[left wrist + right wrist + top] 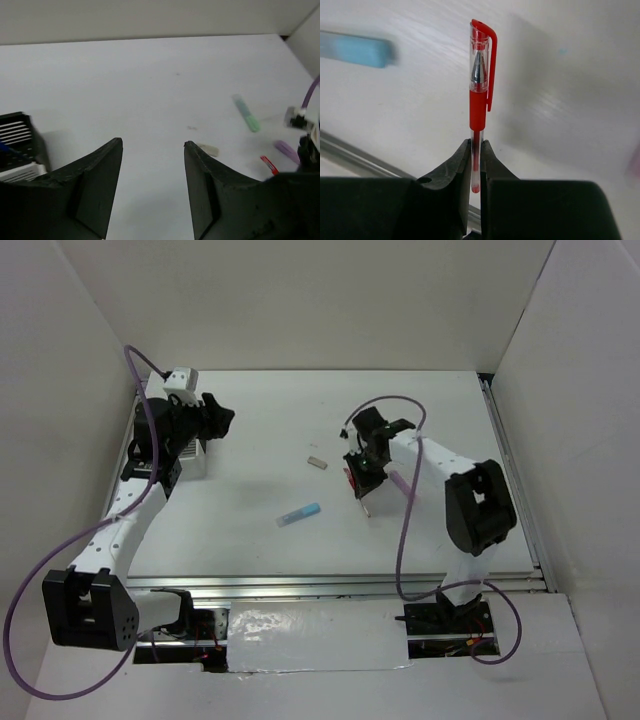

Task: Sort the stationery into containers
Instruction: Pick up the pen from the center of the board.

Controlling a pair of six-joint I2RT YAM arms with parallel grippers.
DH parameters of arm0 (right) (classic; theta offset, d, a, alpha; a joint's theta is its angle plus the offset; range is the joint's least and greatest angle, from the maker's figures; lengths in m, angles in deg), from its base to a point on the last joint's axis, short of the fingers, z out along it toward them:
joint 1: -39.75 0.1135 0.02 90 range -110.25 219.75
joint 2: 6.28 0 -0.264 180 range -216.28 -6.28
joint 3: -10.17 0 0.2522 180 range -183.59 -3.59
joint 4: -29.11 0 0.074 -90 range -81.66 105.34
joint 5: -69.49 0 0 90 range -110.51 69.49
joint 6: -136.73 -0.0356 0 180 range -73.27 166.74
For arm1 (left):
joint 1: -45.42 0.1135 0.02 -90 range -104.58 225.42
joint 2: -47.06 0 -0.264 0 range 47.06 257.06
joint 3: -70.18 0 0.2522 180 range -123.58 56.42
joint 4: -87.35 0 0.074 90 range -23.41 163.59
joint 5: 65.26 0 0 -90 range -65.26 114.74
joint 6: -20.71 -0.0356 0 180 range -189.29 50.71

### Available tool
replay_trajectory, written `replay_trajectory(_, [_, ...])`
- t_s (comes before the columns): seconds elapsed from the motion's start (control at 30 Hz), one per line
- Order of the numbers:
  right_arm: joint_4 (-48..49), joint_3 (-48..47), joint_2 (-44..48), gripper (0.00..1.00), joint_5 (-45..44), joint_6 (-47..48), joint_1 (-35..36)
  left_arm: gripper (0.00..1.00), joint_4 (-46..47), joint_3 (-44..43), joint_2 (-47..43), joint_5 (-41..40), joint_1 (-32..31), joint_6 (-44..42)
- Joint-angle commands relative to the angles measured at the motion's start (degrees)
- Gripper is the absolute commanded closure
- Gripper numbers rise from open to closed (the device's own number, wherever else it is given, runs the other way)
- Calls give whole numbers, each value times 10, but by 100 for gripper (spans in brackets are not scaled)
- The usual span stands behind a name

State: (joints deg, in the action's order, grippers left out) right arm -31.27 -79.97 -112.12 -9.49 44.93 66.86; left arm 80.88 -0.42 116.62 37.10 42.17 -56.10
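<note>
The right fingers (pixel 456 169) are clamped on the thin red pen (pixel 478 102), pinching its clear barrel near the rear end. In the right wrist view the capped tip points to 12 o'clock, away from the fingers. From above, this grip sits at about 3 o'clock from the middle of the worktop (pixel 250 560). Whether the pen touches the surface I cannot tell.

The left fingers (pixel 97 187) stand apart with nothing between them, only bare worktop showing in the gap. In the top view they hang at about 10 o'clock, just above 1 white bin (pixel 192 456) with slotted sides. In the left wrist view that bin lies at 9 o'clock, and a thin blue pen (pixel 6 148) shows inside it.

4 items lie loose on the worktop:
- The light-blue marker (pixel 299 514) is near the middle, at about 8 o'clock from the right fingers and well apart from them.
- The beige eraser (pixel 317 461) is at 12 o'clock from that marker, apart from it.
- The lilac marker (pixel 398 481) is just beside the right fingers, at their 3 o'clock.
- The pale-green marker (pixel 246 114) shows only in the left wrist view, at 2 o'clock, beyond the eraser.
</note>
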Motion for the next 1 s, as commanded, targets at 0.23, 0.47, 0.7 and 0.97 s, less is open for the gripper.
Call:
replay_trajectory(0.23, [79, -111, 156, 100, 129, 67, 22, 34, 66, -29, 29, 227, -38, 252])
replay_trajectory(0.47, [96, -131, 162, 100, 100, 74, 68, 32, 57, -57, 56, 261, -82, 264])
replay_trajectory(0.7, [94, -142, 165, 100, 88, 78, 93, 28, 68, -47, 73, 263, -127, 266])
replay_trajectory(0.97, [94, -149, 163, 100, 78, 79, 110, 35, 86, -61, 101, 280, -143, 284])
